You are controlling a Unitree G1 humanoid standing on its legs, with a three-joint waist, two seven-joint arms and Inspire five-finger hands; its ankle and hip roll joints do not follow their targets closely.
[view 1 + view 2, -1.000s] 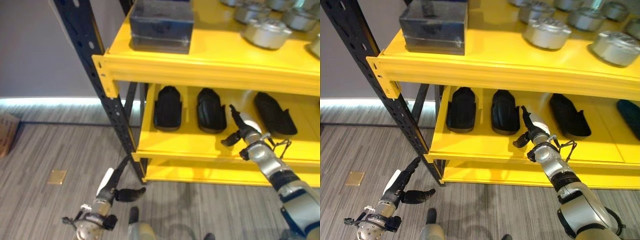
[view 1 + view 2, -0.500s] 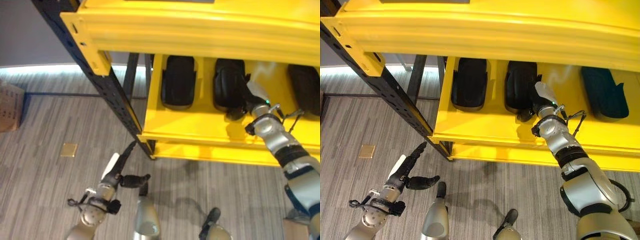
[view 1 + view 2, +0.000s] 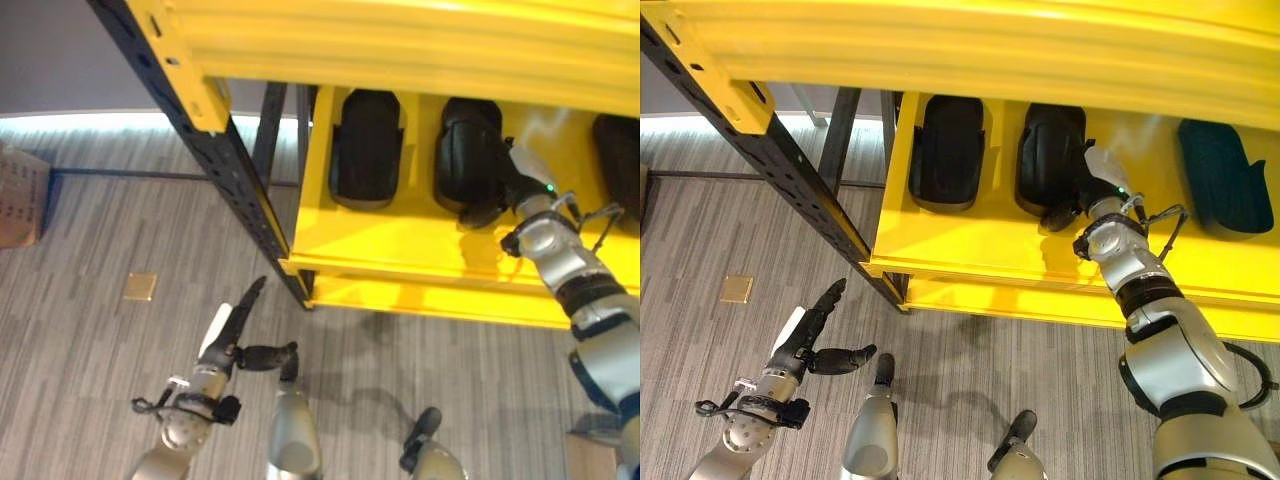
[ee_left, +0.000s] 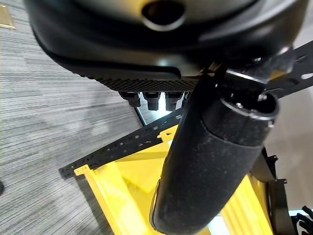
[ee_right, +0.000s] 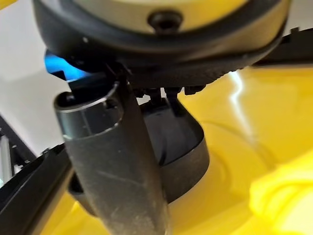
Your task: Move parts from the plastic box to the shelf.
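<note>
Right hand (image 3: 1095,190) against middle black part (image 3: 1050,158) on yellow shelf (image 3: 970,255), grip unclear; left hand (image 3: 232,335) open.

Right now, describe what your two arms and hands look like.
Both arms are silver-grey with rounded segments. The left hand is dark, with a white cover along one side. The right hand is dark too, with a white cover and a small green light at its wrist.

Right hand at the lower shelf

The right hand (image 3: 520,185) touches the middle black part (image 3: 468,155) on the yellow shelf (image 3: 400,250) — left hand (image 3: 232,335) hangs open over grey floor (image 3: 90,230).
</note>
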